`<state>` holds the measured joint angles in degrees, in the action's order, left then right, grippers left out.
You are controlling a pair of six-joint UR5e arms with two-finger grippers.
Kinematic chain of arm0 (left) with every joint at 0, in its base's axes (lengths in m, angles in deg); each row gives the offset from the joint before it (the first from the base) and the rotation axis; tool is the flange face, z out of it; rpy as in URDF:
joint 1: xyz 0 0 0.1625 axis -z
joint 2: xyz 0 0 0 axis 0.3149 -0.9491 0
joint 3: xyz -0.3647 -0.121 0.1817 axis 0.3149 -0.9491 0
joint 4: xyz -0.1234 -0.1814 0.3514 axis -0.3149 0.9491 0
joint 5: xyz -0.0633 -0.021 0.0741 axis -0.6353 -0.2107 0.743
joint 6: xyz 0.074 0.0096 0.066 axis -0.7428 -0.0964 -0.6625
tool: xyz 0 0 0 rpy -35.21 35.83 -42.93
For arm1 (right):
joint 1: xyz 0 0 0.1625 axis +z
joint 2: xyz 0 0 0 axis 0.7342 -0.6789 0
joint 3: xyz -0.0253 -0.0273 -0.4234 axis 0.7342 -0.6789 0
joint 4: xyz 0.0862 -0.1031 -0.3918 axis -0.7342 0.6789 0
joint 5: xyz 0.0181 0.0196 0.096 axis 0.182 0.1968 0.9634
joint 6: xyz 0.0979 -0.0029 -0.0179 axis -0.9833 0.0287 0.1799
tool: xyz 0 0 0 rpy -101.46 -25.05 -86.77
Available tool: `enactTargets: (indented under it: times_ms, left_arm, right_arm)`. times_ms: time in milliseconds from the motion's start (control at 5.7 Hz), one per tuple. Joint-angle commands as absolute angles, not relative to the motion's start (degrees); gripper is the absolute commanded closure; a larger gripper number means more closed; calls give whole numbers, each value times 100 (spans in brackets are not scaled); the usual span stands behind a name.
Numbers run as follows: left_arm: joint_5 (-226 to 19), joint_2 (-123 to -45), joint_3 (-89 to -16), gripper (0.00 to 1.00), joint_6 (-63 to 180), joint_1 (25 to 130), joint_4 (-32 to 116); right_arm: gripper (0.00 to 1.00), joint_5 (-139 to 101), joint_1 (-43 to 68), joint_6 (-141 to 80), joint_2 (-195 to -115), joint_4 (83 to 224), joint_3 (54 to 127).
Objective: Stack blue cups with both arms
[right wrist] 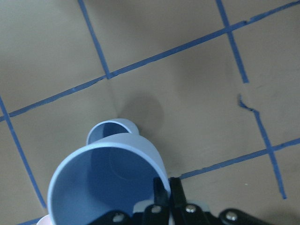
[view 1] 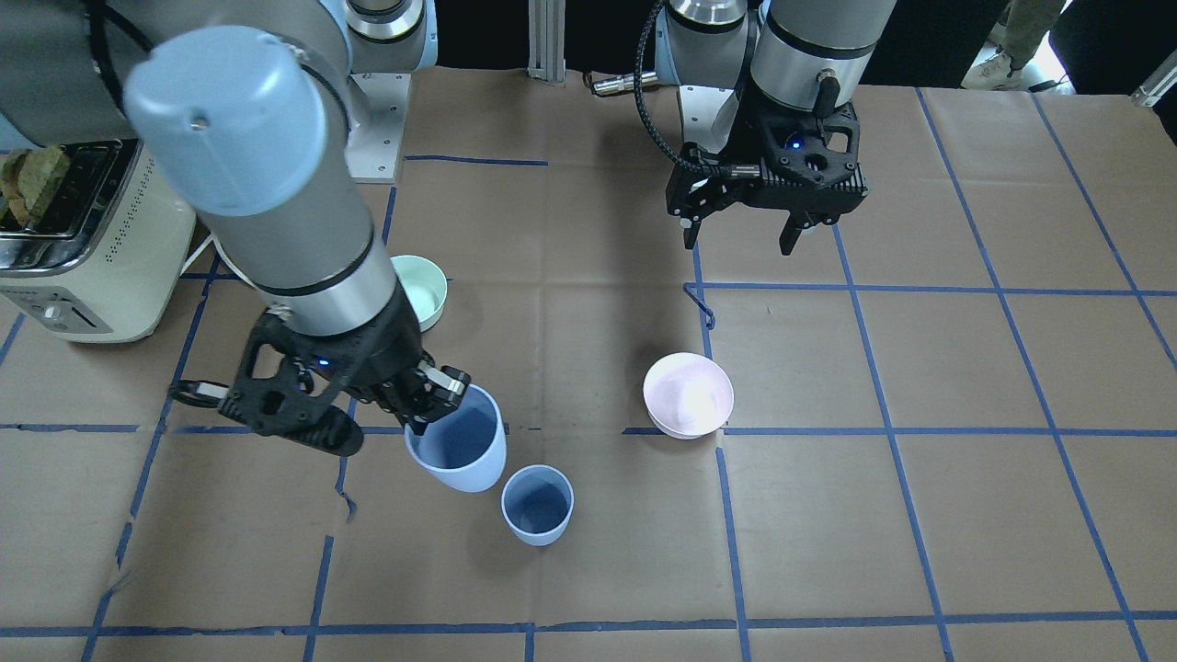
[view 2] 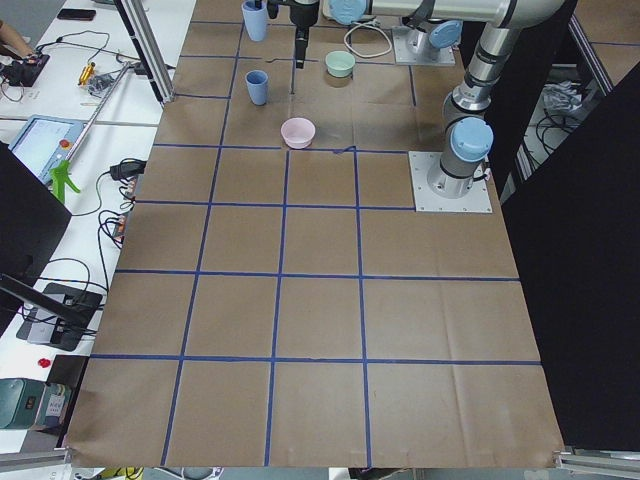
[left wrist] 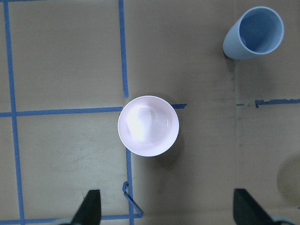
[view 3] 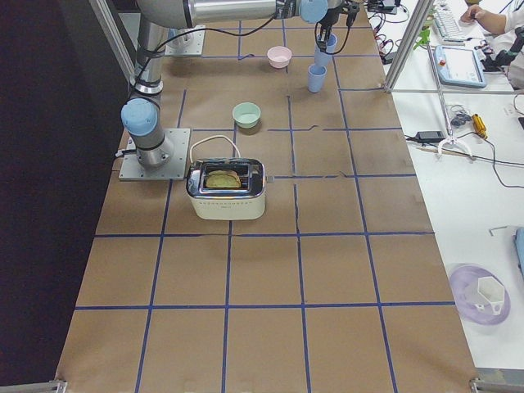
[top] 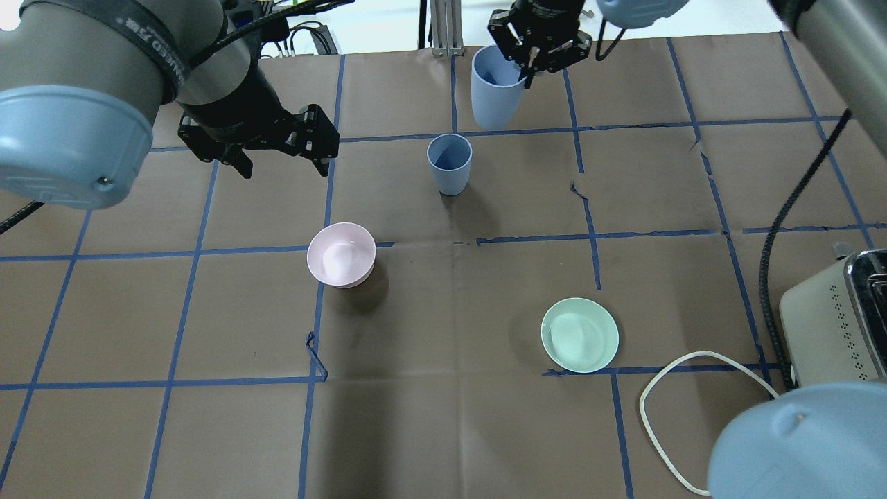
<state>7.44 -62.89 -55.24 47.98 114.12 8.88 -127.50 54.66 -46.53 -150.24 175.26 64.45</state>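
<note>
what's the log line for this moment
right gripper: shut on held cup | held cup: lifted, not yet nested | standing cup: upright, untouched | left gripper: open, empty

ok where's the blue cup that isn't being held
In the overhead view the free blue cup stands upright near the middle, just robot-side of the held blue cup in the right gripper; the pink bowl sits nearer still, to its left.

Lighting brightly and evenly from above.
Glaring white inside the pink bowl [left wrist: 148, 125]; throwing a soft shadow just beside it.
</note>
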Motion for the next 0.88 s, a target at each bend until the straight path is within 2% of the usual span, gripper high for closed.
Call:
enactTargets:
  times_ms: [0, 702]
  left_arm:
    - [748, -6056, -5696, 2, 4812, 11380, 975]
    - [748, -6047, -5705, 2, 4795, 11363, 984]
  right_arm:
    - [91, -12810, 5779, -5067, -14644, 17768, 6446]
    - [91, -12828, 5779, -5058, -14413, 18558, 6954]
